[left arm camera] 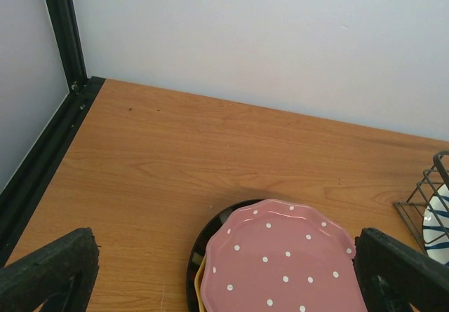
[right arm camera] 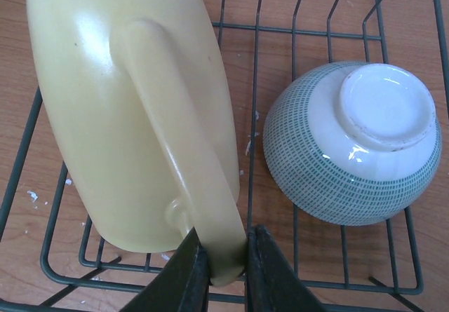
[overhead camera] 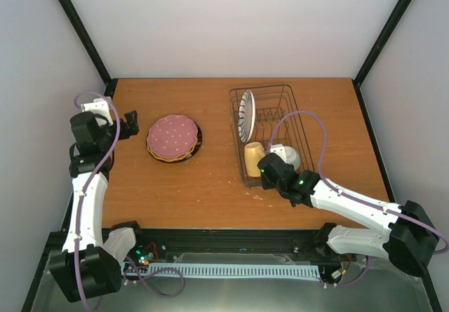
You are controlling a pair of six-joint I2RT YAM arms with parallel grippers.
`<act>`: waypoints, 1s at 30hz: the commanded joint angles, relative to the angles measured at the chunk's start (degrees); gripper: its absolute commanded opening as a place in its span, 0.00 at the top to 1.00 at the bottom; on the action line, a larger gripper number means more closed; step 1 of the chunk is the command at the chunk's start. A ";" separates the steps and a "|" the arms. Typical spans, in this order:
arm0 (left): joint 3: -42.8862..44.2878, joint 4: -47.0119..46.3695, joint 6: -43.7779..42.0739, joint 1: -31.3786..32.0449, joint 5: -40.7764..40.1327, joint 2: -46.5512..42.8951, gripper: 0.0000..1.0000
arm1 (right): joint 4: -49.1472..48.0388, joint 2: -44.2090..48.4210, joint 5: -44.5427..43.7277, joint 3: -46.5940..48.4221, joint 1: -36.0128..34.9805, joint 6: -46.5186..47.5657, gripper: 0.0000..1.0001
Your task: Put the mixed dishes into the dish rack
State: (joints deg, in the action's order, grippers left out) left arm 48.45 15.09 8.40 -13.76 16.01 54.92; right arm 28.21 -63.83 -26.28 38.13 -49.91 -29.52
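Observation:
The dark wire dish rack (overhead camera: 291,98) stands right of centre. The striped white plate (overhead camera: 246,115) stands upright in its dividers. My right gripper (right arm camera: 228,273) is shut on the handle of the pale yellow mug (right arm camera: 126,109), which lies in the rack's near left corner (overhead camera: 253,159). The pale green bowl (right arm camera: 354,147) sits upside down beside it (overhead camera: 289,156). The pink speckled plate (overhead camera: 172,135) lies on a yellow plate (left arm camera: 200,249) on a black plate, left of the rack. My left gripper (overhead camera: 130,125) is open, just left of that stack, with the pink plate (left arm camera: 284,259) between its fingers in view.
Black frame posts run along the table's left edge (left arm camera: 59,126) and at the back corners. The rack's corner (left arm camera: 424,196) shows at the right of the left wrist view. Bare wood lies between the plate stack and the rack.

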 commanded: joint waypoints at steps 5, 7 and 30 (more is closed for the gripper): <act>0.10 -0.88 -0.76 -0.04 -1.11 -1.44 0.00 | -0.43 -0.40 2.60 -0.09 -0.54 0.53 0.97; 0.07 -0.87 -0.76 -0.05 -1.31 -1.54 0.00 | 0.48 -0.74 4.21 0.06 -0.54 0.51 0.97; 0.10 -0.89 -0.93 -0.11 -2.46 -2.06 0.00 | 12.23 -4.02 14.29 3.58 -1.63 -1.85 0.92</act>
State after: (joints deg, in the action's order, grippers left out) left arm 48.34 15.05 8.40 -13.76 14.35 53.71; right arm 33.12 -66.30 -19.94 41.78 -49.89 -30.94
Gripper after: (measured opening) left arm 0.997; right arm 0.108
